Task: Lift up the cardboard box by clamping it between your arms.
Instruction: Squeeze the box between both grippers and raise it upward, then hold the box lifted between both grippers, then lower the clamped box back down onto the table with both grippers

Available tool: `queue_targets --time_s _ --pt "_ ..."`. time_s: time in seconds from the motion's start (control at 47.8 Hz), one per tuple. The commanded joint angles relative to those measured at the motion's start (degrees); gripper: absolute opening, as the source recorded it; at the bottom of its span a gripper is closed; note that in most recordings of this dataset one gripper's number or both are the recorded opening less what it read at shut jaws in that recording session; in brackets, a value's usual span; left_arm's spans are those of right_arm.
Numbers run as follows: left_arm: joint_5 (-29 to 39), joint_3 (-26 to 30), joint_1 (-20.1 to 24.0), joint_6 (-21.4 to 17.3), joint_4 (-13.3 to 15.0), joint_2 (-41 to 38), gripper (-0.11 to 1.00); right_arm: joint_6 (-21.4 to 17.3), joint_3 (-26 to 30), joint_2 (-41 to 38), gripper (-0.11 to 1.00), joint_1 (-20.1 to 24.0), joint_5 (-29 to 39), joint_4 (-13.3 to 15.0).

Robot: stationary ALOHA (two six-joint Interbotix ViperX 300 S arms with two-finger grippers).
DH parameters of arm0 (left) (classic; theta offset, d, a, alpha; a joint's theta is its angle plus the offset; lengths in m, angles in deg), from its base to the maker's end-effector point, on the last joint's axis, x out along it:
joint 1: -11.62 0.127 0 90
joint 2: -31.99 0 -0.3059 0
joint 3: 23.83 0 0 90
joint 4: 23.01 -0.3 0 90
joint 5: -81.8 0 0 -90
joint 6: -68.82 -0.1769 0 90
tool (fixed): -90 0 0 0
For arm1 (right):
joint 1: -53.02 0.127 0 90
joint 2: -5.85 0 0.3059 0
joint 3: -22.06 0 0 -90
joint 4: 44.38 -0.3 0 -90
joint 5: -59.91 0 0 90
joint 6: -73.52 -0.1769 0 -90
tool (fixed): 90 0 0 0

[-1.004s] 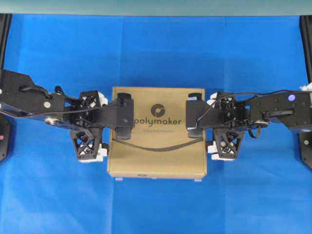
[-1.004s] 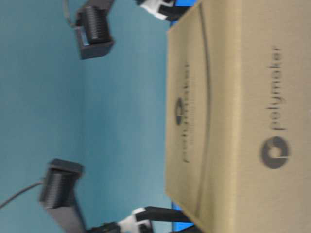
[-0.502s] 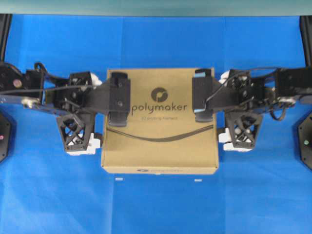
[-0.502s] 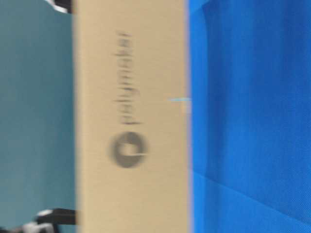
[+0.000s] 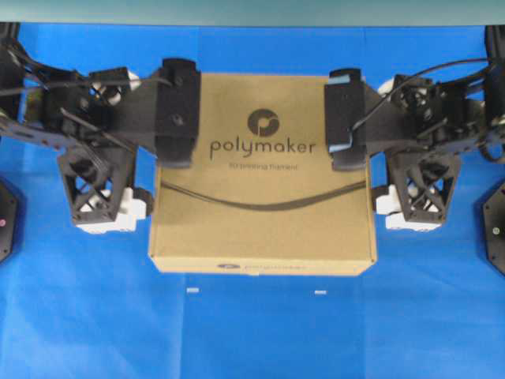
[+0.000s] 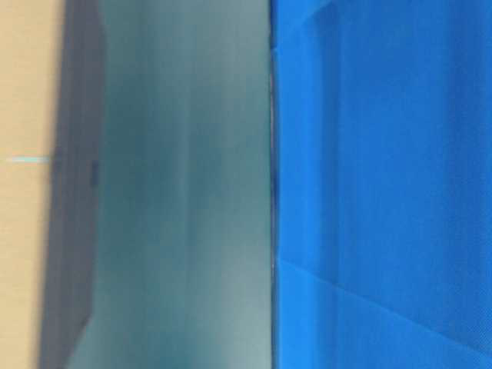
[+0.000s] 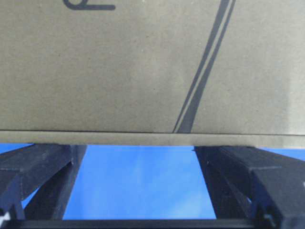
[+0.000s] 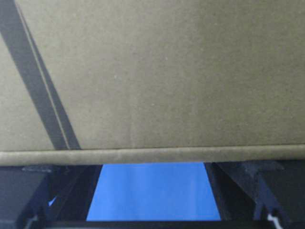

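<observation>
Blue cloth covers the counter (image 5: 260, 332). Above it the cardboard box (image 5: 264, 197) hangs level, pinched at its sides between the left gripper (image 5: 154, 178) and right gripper (image 5: 371, 181) — fingers spread wide, pressing inward so friction carries it.

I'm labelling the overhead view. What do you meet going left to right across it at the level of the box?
Left gripper → cardboard box → right gripper, all over the blue table cover.
</observation>
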Motion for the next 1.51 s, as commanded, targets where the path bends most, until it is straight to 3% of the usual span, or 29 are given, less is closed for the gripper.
queue_targets --time_s 0.0,0.837,1.025,1.318,1.485 --pt "-0.88 5.89 1.76 1.05 -0.44 -0.97 0.88 -1.32 6.59 -1.05 1.00 0.26 -0.62 -0.88" --pt "0.00 6.33 1.93 1.05 -0.44 -1.23 0.88 -1.14 7.12 -1.05 1.00 0.18 -0.26 -0.62" --pt "-1.58 2.81 2.02 1.05 -0.53 -1.23 0.88 -0.79 2.55 -1.14 1.00 0.09 -3.87 -0.53" --pt "-13.62 -7.73 1.23 1.05 -0.53 -1.67 0.88 -0.62 -7.21 -1.32 1.00 0.09 -14.94 -0.44" --pt "-16.70 -12.30 1.23 1.05 -0.53 -2.72 0.88 -0.35 -12.39 -2.46 1.00 0.26 -20.21 -0.35"
